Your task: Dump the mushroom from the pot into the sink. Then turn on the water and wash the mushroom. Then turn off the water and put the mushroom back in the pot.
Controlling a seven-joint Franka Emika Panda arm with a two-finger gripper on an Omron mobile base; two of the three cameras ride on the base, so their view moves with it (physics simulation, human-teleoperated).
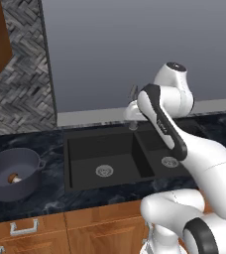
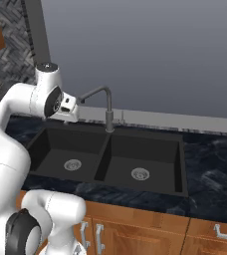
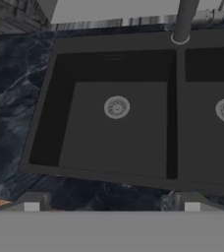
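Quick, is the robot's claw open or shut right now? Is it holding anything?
Gripper: open, holding nothing, hanging over the sink.

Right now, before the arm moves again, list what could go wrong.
1. The mushroom lies in the pot on the counter left of the sink, and the open gripper hovers over the sink, holding nothing; a long reach might knock the pot.
2. The mushroom is tiny beside the pot; dumped carelessly, it might land on the counter.
3. The faucet stands near the hand; a swing might bump it.
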